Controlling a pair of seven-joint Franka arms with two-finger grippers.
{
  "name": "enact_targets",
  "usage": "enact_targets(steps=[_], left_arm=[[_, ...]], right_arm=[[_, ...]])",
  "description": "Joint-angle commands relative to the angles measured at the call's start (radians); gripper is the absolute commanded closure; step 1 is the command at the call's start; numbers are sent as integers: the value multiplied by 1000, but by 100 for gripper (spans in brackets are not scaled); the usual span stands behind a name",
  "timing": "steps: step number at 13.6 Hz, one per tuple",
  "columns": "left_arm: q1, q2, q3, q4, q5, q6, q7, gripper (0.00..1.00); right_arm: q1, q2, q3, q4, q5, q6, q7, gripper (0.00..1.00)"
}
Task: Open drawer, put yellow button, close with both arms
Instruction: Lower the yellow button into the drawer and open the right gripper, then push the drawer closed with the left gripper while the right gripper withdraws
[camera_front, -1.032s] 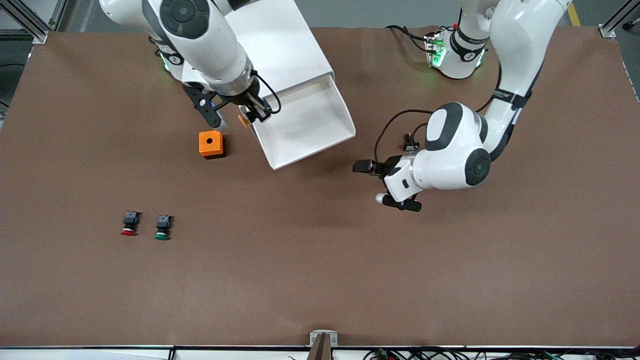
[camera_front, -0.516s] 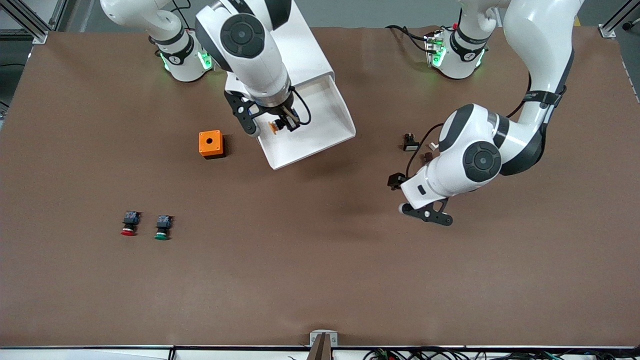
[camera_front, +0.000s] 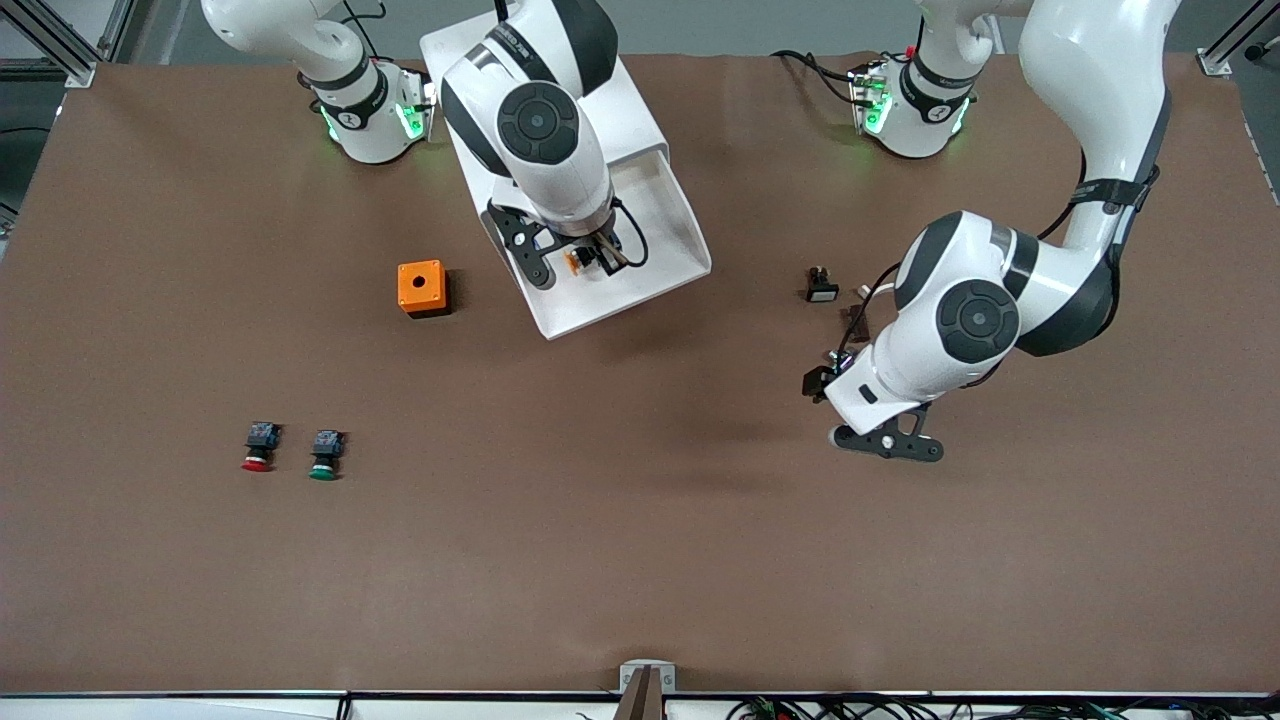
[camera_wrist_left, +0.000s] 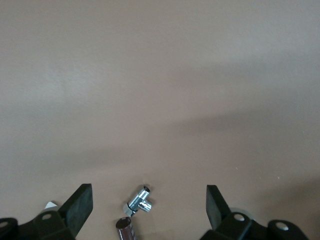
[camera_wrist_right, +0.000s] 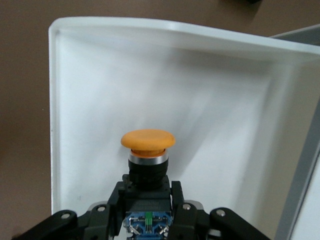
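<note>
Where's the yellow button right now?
The yellow button is clamped in the right gripper, held over the open drawer of the white cabinet, toward the right arm's end of the table.

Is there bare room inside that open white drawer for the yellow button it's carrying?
Yes: the drawer floor is bare white everywhere under the yellow button that the right gripper holds over it. The left gripper hangs open over brown table, apart.

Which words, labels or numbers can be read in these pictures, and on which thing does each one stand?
None can be read.
Small round mark on the right arm's white base: too small to read.
Small round mark on the left arm's white base: too small to read.
</note>
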Motion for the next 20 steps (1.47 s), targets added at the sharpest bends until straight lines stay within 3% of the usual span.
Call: enact_targets(steps=[1,2,5,7,8,9,12,15,17,20], left_arm=[[0,19,10,39,20,-7,-65,0],[-4,19,10,48,22,-7,-105,0],[-12,19,12,52,35,-7,-200,0],[-10,19,10,52,45,-7,-203,0],[-12,19,12,52,45,-7,-205,0],[-13,19,10,52,45,-7,-205,0],[-23,20,10,52,46,-7,-252,0],[-70,20,12,52,48,-7,-359,0],[-116,22,10,50,48,-5,-479,0],[-193,39,3,47,42,13,-689,0]], right_arm=[[12,6,-12,13,18,5,14,66],[12,15,-12,13,14,7,14,59],[12,18,-12,16,12,5,14,54],[12,18,-12,16,12,5,14,34],[12,18,-12,22,10,5,14,11],[12,18,-14,40,9,2,14,0],[-7,11,-20,124,7,-42,3,0],[-103,0,-23,282,18,-240,-28,0],[-157,-17,-26,353,17,-367,-138,0],[-254,-115,-27,349,12,-432,-389,0]])
